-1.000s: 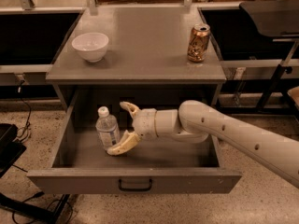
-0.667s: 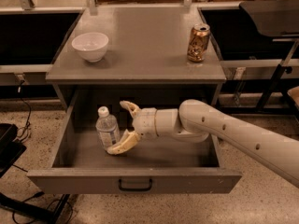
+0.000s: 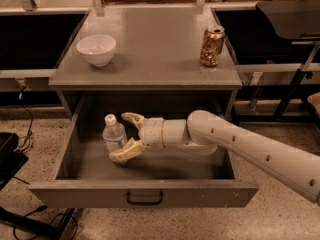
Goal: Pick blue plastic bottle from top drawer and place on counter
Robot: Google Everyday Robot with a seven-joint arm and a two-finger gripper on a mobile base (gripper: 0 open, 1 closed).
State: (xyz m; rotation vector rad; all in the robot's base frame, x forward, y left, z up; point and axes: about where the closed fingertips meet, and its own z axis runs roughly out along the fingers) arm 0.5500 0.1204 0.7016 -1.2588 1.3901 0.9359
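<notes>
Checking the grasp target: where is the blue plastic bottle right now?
In the camera view, the blue plastic bottle stands upright in the left half of the open top drawer, between the open fingers of the gripper.

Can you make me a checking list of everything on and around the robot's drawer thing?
Surface: grey counter, top drawer pulled open below.
Job's things: blue plastic bottle upright in the drawer's left part.
Clutter: white bowl and gold-brown can on the counter.
Grippers: gripper inside the drawer, fingers open either side of the bottle.
Cables: dark cables on the floor, left.
Surroundings: black side tables, speckled floor.
</notes>
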